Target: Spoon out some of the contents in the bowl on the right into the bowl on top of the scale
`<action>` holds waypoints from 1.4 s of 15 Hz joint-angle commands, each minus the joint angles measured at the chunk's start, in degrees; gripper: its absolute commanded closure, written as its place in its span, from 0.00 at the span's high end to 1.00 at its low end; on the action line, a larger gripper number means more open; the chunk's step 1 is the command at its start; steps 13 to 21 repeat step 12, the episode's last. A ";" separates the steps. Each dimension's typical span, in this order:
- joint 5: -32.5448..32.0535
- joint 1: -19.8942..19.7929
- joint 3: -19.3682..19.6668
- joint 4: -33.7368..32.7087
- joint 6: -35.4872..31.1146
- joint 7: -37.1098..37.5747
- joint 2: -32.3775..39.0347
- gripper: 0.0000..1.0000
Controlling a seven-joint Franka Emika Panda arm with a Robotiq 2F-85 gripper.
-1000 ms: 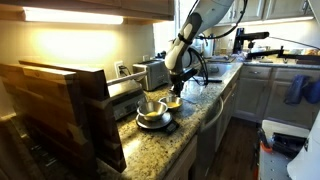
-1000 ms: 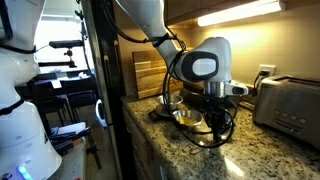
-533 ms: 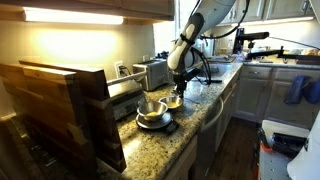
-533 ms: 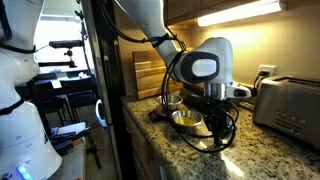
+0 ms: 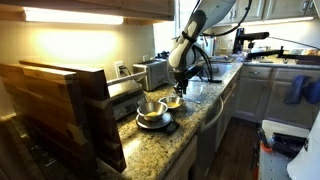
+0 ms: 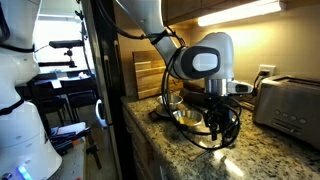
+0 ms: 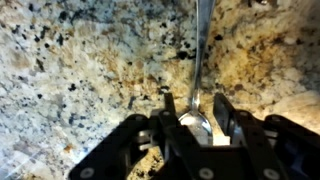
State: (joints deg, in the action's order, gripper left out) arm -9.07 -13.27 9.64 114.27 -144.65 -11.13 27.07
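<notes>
End effector (image 7: 195, 106) opening at spoon (image 7: 203, 40) over table (image 7: 80, 60) near its front edge | right bowl (image 5: 173, 101) just beside scale bowl (image 5: 151, 108) | progress: spoon seems empty, scooping and tipping likely remain

- Metal spoon (image 7: 203, 45): its broad end is between the tool's (image 7: 191, 105) opening fingers, with the shaft pointing to 12 o'clock in the wrist view.
- Steel bowl (image 5: 151, 108): upright on the dark scale (image 5: 160, 125).
- Second bowl (image 5: 173, 101): just beside it, at 2 o'clock.
</notes>
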 commanded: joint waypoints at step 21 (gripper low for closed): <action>-0.75 0.94 -0.76 2.45 11.06 -3.85 -13.34 1.00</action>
